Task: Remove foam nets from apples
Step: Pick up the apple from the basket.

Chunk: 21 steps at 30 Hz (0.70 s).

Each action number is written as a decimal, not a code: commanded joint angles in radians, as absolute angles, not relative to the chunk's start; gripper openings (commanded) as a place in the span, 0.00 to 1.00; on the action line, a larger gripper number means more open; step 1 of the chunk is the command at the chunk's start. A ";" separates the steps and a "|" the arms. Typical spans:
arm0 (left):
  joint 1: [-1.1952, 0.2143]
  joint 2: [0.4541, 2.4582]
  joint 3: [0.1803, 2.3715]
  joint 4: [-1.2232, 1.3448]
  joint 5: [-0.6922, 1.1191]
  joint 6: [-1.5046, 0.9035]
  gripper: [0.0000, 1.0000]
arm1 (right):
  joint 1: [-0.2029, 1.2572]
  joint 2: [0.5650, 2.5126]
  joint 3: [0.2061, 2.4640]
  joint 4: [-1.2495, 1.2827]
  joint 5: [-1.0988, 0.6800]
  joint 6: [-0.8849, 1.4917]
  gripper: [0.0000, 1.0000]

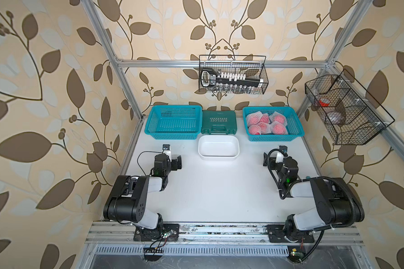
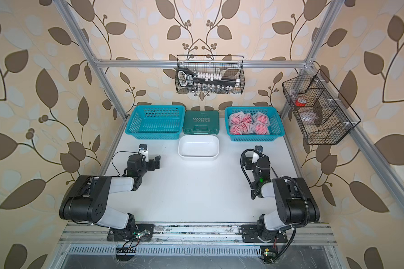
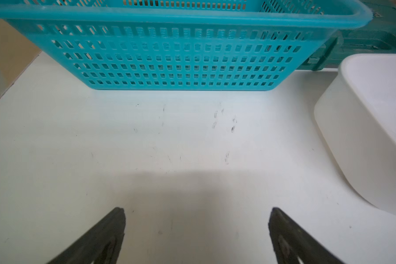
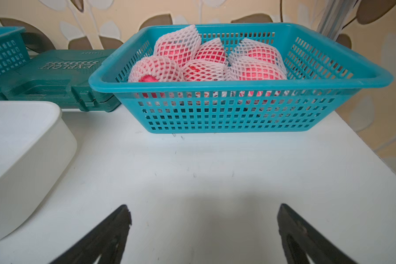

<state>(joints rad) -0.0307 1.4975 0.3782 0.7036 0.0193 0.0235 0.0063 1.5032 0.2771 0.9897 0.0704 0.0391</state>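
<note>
The apples (image 4: 148, 79), all wrapped in foam nets (image 4: 178, 38), sit in the right basket (image 4: 238, 85) at the table's (image 1: 208, 186) far edge. The left gripper (image 3: 197, 211) and right gripper (image 4: 204, 208) are spread wide and hold nothing. Each hangs over bare tabletop on either side of the white tub (image 1: 218, 158).

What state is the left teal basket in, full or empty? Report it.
Empty: the left teal basket shows only its bare perforated floor in both top views.
</note>
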 commanded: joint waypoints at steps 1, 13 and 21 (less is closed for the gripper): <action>-0.017 1.500 0.404 0.710 0.028 0.023 0.99 | 0.005 1.508 0.298 0.994 0.066 0.037 1.00; -0.012 1.502 0.407 0.707 0.038 0.020 0.99 | 0.004 1.506 0.295 0.997 0.064 0.035 1.00; -0.012 1.503 0.411 0.698 0.039 0.020 0.99 | 0.003 1.506 0.296 0.997 0.063 0.038 1.00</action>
